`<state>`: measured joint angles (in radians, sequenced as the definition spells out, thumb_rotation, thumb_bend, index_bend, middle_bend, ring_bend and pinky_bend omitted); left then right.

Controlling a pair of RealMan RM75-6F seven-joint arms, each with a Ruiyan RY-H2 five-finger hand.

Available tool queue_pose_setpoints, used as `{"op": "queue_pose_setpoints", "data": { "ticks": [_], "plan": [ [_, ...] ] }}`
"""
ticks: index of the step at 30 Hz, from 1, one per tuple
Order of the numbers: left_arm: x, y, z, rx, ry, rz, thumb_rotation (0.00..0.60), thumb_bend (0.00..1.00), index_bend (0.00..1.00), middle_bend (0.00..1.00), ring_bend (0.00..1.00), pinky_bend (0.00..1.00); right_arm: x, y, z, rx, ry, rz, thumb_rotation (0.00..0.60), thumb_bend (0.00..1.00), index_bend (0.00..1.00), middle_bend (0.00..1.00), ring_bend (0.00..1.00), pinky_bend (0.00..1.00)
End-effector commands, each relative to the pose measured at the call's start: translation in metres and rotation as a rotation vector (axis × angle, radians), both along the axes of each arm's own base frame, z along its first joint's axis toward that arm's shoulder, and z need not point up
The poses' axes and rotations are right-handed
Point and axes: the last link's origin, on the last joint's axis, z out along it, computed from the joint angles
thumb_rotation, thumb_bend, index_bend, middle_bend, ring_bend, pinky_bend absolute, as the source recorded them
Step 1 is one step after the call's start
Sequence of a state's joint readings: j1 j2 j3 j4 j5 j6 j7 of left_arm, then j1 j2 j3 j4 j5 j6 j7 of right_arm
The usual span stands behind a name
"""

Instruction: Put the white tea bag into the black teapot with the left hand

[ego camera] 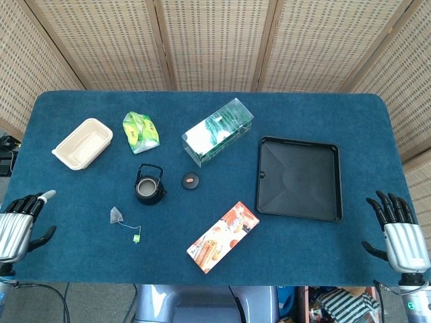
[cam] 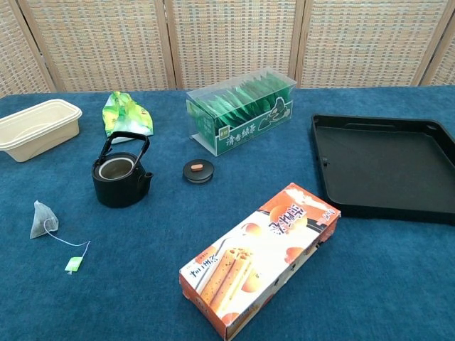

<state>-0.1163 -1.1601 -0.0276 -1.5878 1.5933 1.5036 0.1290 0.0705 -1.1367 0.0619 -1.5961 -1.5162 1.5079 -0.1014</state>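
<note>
The white pyramid tea bag (ego camera: 118,215) (cam: 42,218) lies on the blue table, its string trailing to a green tag (ego camera: 136,238) (cam: 72,264). Just beyond it stands the black teapot (ego camera: 149,186) (cam: 120,175), lidless, handle upright. Its lid (ego camera: 191,180) (cam: 198,170) rests to the right of it. My left hand (ego camera: 20,219) hovers at the table's left front corner, empty with fingers spread, well left of the tea bag. My right hand (ego camera: 400,235) sits at the right front corner, open and empty. The chest view shows neither hand.
A cream container (ego camera: 82,143) sits at the far left, a green packet (ego camera: 140,131) beside it. A clear box of green tea bags (ego camera: 217,132) stands behind the lid, a black tray (ego camera: 298,179) to the right, an orange biscuit box (ego camera: 223,236) in front.
</note>
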Motion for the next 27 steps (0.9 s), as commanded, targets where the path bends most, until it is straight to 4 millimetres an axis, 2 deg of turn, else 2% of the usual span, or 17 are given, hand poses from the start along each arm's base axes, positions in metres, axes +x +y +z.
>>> {"op": "queue_pose_setpoints", "data": {
  "ticks": [1, 8, 11, 23, 27],
  "plan": [
    [0.007, 0.002, -0.014, -0.076, -0.006, -0.086, 0.600, 0.30, 0.34, 0.51, 0.47, 0.51, 0.000, 0.000, 0.000, -0.001, -0.001, 0.000, 0.600, 0.00, 0.17, 0.14, 0.01, 0.12],
    [0.014, 0.001, -0.033, -0.180, 0.005, -0.123, 0.600, 0.30, 0.40, 0.68, 0.60, 0.60, -0.001, 0.001, 0.001, -0.003, -0.001, -0.008, 0.600, 0.00, 0.17, 0.14, 0.01, 0.12],
    [0.016, 0.001, -0.043, -0.234, 0.024, -0.124, 0.600, 0.30, 0.40, 0.71, 0.63, 0.62, -0.002, 0.002, 0.001, -0.002, -0.003, -0.013, 0.600, 0.00, 0.17, 0.14, 0.01, 0.12],
    [0.027, 0.016, -0.080, -0.382, 0.098, -0.095, 0.600, 0.30, 0.40, 0.76, 0.67, 0.64, -0.005, 0.002, 0.001, 0.006, -0.004, -0.023, 0.600, 0.00, 0.17, 0.14, 0.01, 0.12],
    [0.034, 0.022, -0.094, -0.411, 0.110, -0.091, 0.600, 0.30, 0.43, 0.76, 0.67, 0.64, -0.005, 0.003, 0.002, 0.007, -0.003, -0.029, 0.600, 0.00, 0.17, 0.14, 0.01, 0.12]
  ]
}}
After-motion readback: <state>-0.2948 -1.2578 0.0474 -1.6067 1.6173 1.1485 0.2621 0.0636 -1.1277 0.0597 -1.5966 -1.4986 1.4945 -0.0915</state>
